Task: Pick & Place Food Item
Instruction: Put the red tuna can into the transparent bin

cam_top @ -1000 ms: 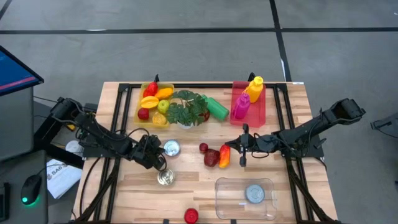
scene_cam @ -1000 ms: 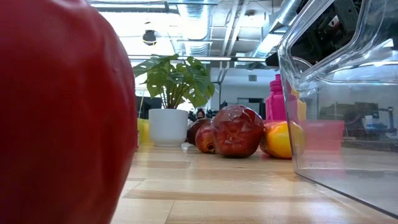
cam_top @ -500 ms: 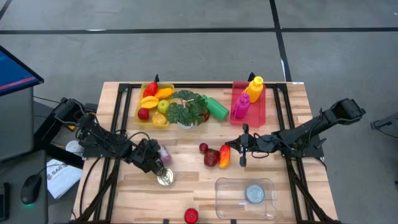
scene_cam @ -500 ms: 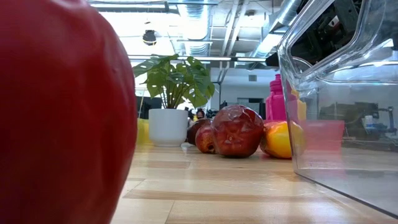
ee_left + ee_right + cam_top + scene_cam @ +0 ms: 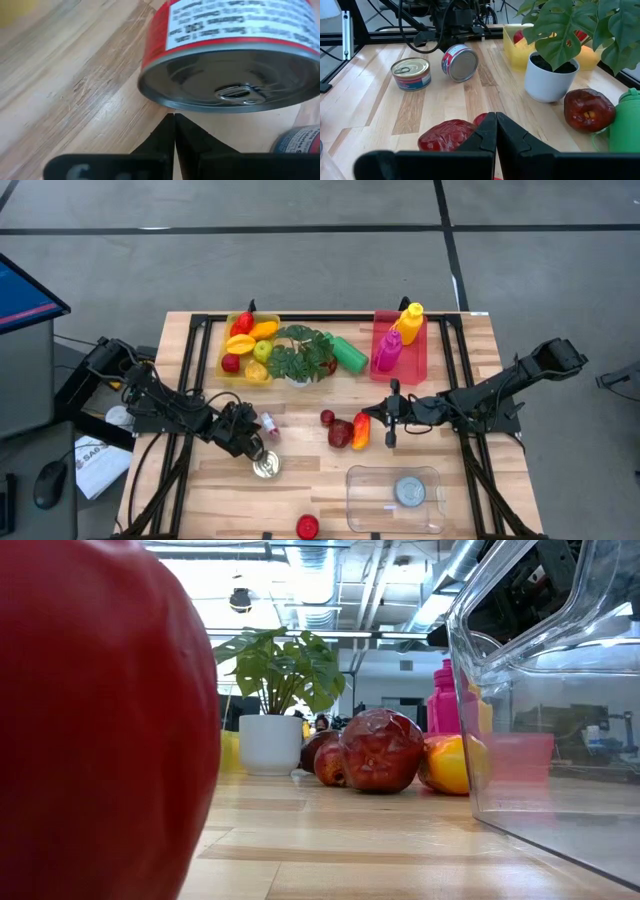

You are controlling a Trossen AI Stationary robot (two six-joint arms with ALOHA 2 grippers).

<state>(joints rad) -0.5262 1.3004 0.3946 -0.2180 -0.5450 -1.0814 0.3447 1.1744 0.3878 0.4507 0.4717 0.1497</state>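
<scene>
The wooden counter (image 5: 300, 470) carries many things. On its far side stand a yellow tray (image 5: 226, 345) of fruit, a potted plant (image 5: 297, 356) and a pink bin (image 5: 418, 355) with bottles. A clear container (image 5: 392, 498) sits on the near right.

The task's thing seems to be the tipped can (image 5: 267, 423), with a red label. It lies on its side on the left half, its long axis running left to right, its lid end facing the left gripper (image 5: 250, 434), which is just beside it. A second can (image 5: 266, 466) stands upright a little nearer.

The fingers of both grippers are pressed together and hold nothing. The right gripper (image 5: 390, 423) waits near the red fruits (image 5: 342, 432), farther from the can. In my judgement the left arm is better placed, but its fingers must first open wide.
</scene>
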